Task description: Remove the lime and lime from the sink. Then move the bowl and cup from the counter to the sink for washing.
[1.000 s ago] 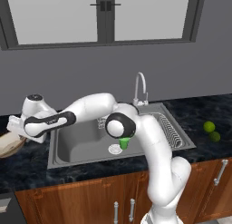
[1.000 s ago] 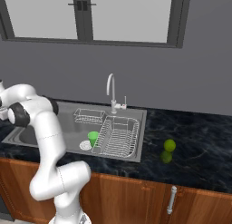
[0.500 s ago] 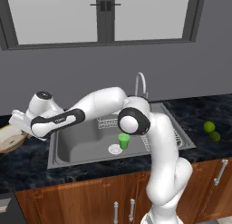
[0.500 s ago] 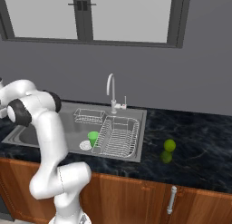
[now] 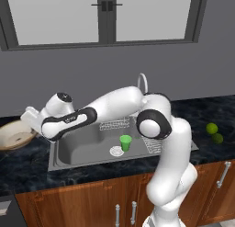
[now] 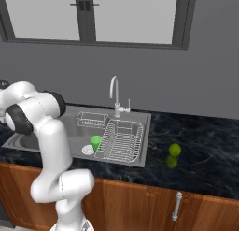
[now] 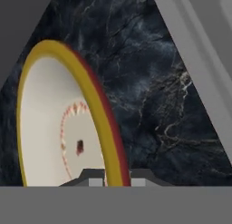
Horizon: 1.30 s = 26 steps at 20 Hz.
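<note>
The bowl, tan-yellow rimmed with a white inside, sits tilted over the black counter left of the sink. My gripper is shut on its right rim. In the hand view the yellow rim of the bowl runs between the two tips of the gripper. The green cup stands upright in the basin beside the white drain, and shows again as the cup left of the wire rack. Two limes lie on the counter right of the sink, one brighter lime above a darker one.
A curved chrome faucet rises behind the sink. A wire dish rack fills the basin's right half and a small wire basket sits at its back. My long white arm stretches across above the basin.
My hand has swung right and slightly up toward the sink with the bowl in its grip. More of the bowl now shows at the left edge. Cup and limes have not moved.
</note>
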{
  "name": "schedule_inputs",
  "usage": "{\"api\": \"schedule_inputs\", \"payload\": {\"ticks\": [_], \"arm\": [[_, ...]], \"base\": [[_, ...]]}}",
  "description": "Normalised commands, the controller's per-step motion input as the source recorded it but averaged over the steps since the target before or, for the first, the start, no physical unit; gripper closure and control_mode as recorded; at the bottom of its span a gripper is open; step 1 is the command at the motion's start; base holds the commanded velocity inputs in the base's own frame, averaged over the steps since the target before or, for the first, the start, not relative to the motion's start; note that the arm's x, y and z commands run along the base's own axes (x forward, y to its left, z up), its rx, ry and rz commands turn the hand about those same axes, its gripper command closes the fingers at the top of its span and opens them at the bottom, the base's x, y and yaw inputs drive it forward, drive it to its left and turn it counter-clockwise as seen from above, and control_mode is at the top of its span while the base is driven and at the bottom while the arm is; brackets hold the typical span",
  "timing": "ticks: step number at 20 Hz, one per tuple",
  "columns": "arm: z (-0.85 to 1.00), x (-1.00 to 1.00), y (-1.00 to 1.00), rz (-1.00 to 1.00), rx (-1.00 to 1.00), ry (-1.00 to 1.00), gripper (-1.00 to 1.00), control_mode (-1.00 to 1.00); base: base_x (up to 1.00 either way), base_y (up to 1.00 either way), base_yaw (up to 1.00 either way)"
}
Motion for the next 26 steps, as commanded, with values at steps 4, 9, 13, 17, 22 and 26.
{"api": "schedule_inputs", "payload": {"ticks": [4,9,13,17,22,26], "arm": [[0.28,-0.09,-0.47,-0.06,0.08,0.01,1.00,-1.00],[0.35,-0.07,-0.45,-0.03,0.03,0.06,1.00,-1.00],[0.37,-0.07,-0.42,0.00,0.01,0.18,1.00,-1.00],[0.34,-0.09,-0.41,0.00,0.00,0.16,1.00,-1.00],[0.26,-0.16,-0.37,0.02,0.00,0.00,1.00,-1.00],[0.23,-0.14,-0.40,0.04,0.00,0.00,1.00,-1.00]], "base": [[0.00,0.00,0.00],[0.00,0.00,0.00],[0.00,0.00,0.00],[0.00,0.00,0.00],[0.00,0.00,0.00],[0.00,0.00,0.00]]}}
